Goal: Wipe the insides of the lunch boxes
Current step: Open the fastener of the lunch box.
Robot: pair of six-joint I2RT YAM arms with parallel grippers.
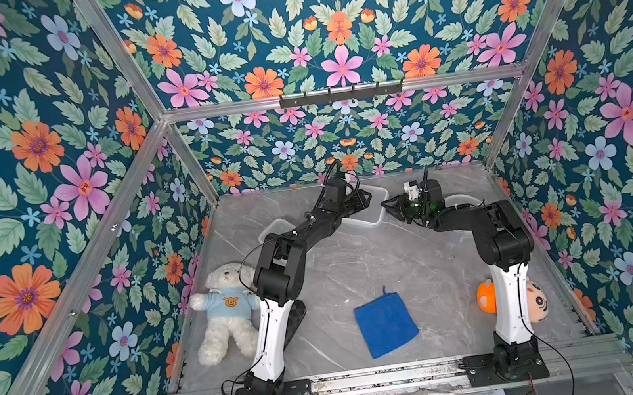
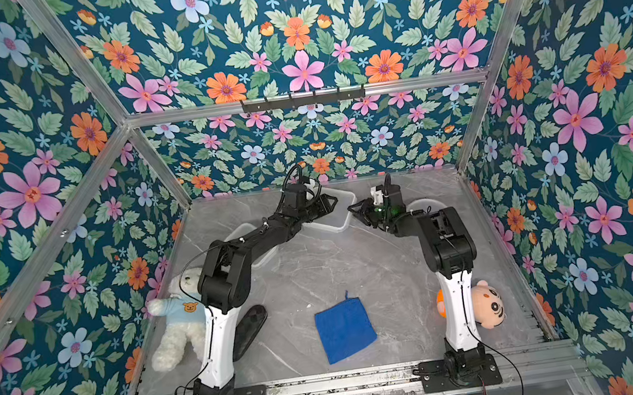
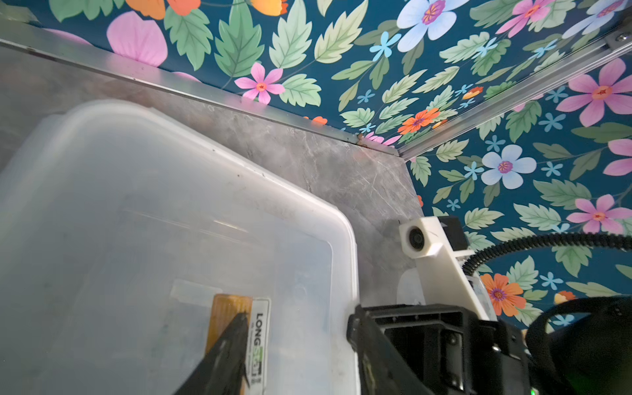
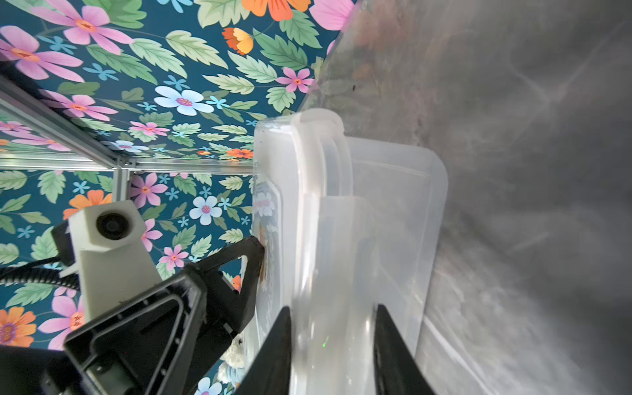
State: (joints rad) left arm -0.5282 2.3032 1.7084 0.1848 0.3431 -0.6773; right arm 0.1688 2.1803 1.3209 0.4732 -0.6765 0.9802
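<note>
Bolted to the near rail [image 1: 372, 378], left arm [image 1: 274, 266] and right arm [image 1: 498, 237] reach to the large lunch box [image 1: 369, 219] [image 2: 334, 225] at the counter's [image 1: 357, 268] far end in both top views. Left wrist: a label [image 3: 259, 342] reads "LONG". Right wrist: left tool [image 4: 229, 270] half spread, tip on the box; right tool [image 4: 335, 342] straddles its rim, clamped or not I cannot tell.

Both top views are bright and evenly lit, seemingly from overhead, with only soft, faint shadows on the grey table [image 1: 357, 268]. Detail is sharp out to their edges. In the left wrist view the lunch box [image 3: 136, 222] is in focus. In the right wrist view the table smears into grey blur, and a pale sheen runs along the lunch box rim.
</note>
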